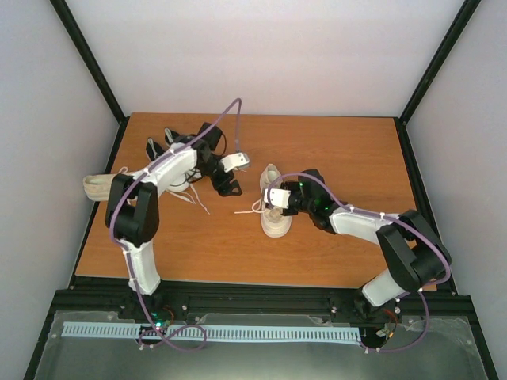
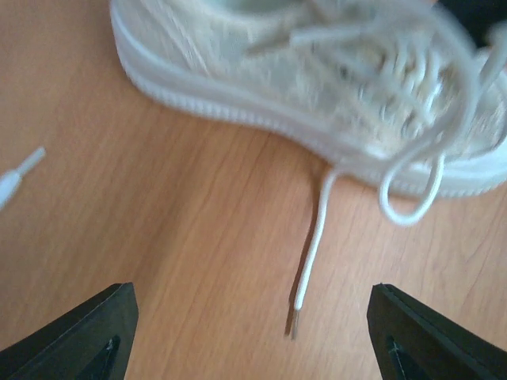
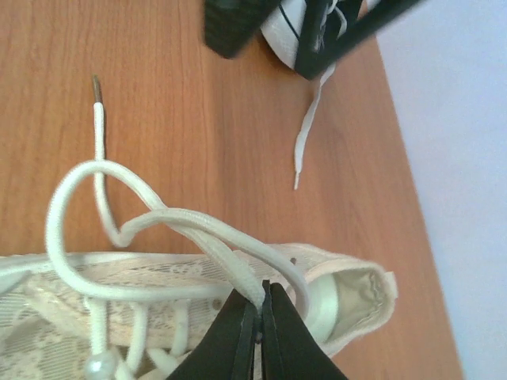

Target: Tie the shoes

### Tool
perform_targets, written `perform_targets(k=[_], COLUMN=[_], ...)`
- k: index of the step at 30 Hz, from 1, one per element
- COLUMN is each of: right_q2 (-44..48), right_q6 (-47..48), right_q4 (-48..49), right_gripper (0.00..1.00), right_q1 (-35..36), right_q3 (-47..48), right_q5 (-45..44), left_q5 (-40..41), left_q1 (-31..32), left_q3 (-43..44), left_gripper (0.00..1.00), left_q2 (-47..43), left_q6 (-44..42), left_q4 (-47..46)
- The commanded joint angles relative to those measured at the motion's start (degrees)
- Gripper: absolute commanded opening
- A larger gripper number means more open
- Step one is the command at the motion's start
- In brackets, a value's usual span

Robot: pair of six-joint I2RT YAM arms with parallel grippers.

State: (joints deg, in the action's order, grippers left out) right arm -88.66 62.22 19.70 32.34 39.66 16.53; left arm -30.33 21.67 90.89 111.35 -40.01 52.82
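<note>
The cream shoe (image 1: 276, 218) lies near the middle of the counter (image 1: 341, 150), with the right claw (image 1: 275, 198) on top of it. Only the right wrist view shows the grip. There the right claw (image 3: 260, 305) is clenched on the lace (image 3: 158, 218), its two fingers pressed together on a doubled strand just above the shoe's lacy upper. A loop bulges out to the left, and one free end lies along the wood. From overhead this pinch is too small to make out.

The left wrist view gives the shoe's side, blurred and cut off at the top edge. A loose lace end trails from it down onto the wood. The left claw (image 2: 249, 297) is released, its fingers spread wide at the lower corners, holding and touching nothing. Overhead, the left claw (image 1: 227, 184) is just left of the shoe.

A second cream shoe (image 1: 99, 187) sits at the counter's left edge. The black shoes (image 1: 158, 147) are far left, mostly hidden under the left arm.
</note>
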Motion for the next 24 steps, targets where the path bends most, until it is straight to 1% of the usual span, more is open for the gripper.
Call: perform_targets(k=[1,3,5,11,13,16,17,18,19,20,23,24], right_q2=[2.57,3.13,3.9,4.8,4.79,5.07,5.22,5.39,5.69,5.84,6.92,7.38], right_q6=[-12.65,-14.87,-16.42,-20.05,-21.7,-24.11,-25.13,-25.81,-26.5,-27.35,-30.68,-31.96], right_q4=[-10.8,-13.65,-15.28,-18.89,-19.95,-21.74,-22.62,-23.65,-24.65,-25.65,-29.12,-30.61], right_gripper=[0.03,0.03,0.03,0.03,0.03,0.03,0.03,0.03,0.03,0.03,0.03,0.03], right_q1=[-0.09,-0.08,-0.08,-0.13,-0.13,-0.08,-0.08,-0.08,-0.08,-0.08,-0.17,-0.17], right_q3=[3.05,3.64,3.65,5.35,6.1,7.04,7.32,7.62,7.95,8.14,9.22,9.8], right_q5=[1.13,1.3,1.2,1.73,1.89,2.86,3.17,3.56,3.67,3.57,2.25,1.92], left_q5=[10.63,16.38,19.36,20.89,23.09,25.6,25.54,25.27,24.95,24.68,23.79,23.59], left_q1=[2.68,5.26,7.11,7.77,8.13,8.68,8.73,8.74,8.74,8.7,8.46,8.2], left_q3=[-10.43,-15.27,-17.95,-20.15,-20.72,-19.97,-19.83,-19.84,-20.1,-20.72,-21.96,-21.8], left_gripper=[0.84,0.85,0.88,0.88,0.88,0.85,0.81,0.74,0.6,0.43,0.02,0.01], left_q2=[-4.69,-5.78,-5.82,-4.11,-2.87,-0.13,0.52,0.86,0.77,0.36,-1.69,-2.27], left_q6=[2.16,2.0,1.51,-0.89,-0.93,-1.1,-1.23,-1.48,-1.54,-1.6,-0.76,0.25], left_q4=[-9.91,-14.21,-16.55,-20.19,-22.34,-22.9,-22.27,-21.65,-21.1,-20.99,-21.13,-20.98])
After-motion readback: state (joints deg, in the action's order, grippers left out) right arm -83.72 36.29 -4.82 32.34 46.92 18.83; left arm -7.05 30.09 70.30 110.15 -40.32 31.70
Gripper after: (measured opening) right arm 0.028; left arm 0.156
